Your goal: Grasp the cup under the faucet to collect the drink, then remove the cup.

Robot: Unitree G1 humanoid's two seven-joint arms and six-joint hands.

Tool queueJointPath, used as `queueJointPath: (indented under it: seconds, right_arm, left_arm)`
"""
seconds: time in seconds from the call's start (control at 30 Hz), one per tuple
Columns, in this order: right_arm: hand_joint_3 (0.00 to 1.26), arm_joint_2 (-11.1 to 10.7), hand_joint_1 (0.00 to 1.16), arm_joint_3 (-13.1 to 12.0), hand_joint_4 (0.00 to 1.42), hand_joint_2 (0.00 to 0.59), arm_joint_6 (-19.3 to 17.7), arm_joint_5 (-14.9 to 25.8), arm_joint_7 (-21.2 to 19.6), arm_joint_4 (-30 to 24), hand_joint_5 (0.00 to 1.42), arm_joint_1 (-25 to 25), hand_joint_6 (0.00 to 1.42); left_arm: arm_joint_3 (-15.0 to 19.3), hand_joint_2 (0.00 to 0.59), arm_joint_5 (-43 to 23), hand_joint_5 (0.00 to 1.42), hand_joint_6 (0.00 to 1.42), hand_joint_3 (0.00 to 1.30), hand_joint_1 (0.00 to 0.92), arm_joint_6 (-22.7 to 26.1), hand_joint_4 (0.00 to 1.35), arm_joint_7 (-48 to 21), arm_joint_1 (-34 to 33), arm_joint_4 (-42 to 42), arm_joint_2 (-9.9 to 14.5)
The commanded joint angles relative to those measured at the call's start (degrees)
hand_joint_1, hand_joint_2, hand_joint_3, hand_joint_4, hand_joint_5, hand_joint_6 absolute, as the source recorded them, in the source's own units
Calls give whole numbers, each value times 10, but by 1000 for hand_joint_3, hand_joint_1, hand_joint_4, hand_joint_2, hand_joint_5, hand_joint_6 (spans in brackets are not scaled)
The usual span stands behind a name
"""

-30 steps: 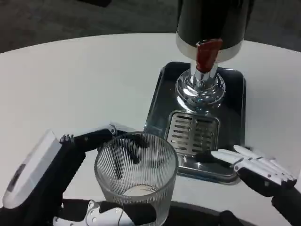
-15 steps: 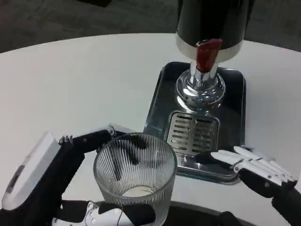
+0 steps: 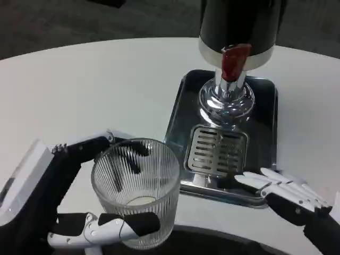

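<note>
1. The left hand (image 3: 64, 207) is holding the cup (image 3: 135, 191). Its fingers (image 3: 103, 229) are wrapping around the ribbed glass, with the thumb across the front and other fingers showing through the far side.
2. The cup is upright, with its mouth facing up. It is held in the air above the front edge of the white table (image 3: 79, 90), off to the left of the tray (image 3: 178, 119).
3. The cup is not under the faucet (image 3: 232, 62) yet. The faucet is lying farther back and to the right of the cup, above the grate (image 3: 217, 150).
4. I think the coming move needs the cup to go forward and right until its mouth is straight under the red tap.
5. The right hand (image 3: 289, 199) is holding nothing. Its fingers are lying spread and flat, pointing left, just beside the front right corner of the tray. This hand is nearer to the faucet than the left hand is.
6. The dispenser (image 3: 239, 26) is standing tall at the back of the tray.
7. Past the round table, dark floor (image 3: 79, 21) is showing.
</note>
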Motion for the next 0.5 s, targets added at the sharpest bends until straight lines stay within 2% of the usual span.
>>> queueJointPath:
  seconds: [0.03,0.2,0.5]
  right_arm:
    - [214,3,526,0,161,504,-8,-3,-1,-10,97,4,48]
    - [214,2,526,-8,161,504,-8,1,-1,-10,97,4,48]
    - [215,6,527,-11,161,504,-14,4,-2,-7,106,11,48]
  left_arm:
    - [10,166,8,881,484,760,447,-18,878,17,-32,31,12]
    - [3,168,25,881,484,760,449,-21,878,24,-74,74,18]
    - [-31,170,68,881,485,760,454,-12,884,36,-146,140,20]
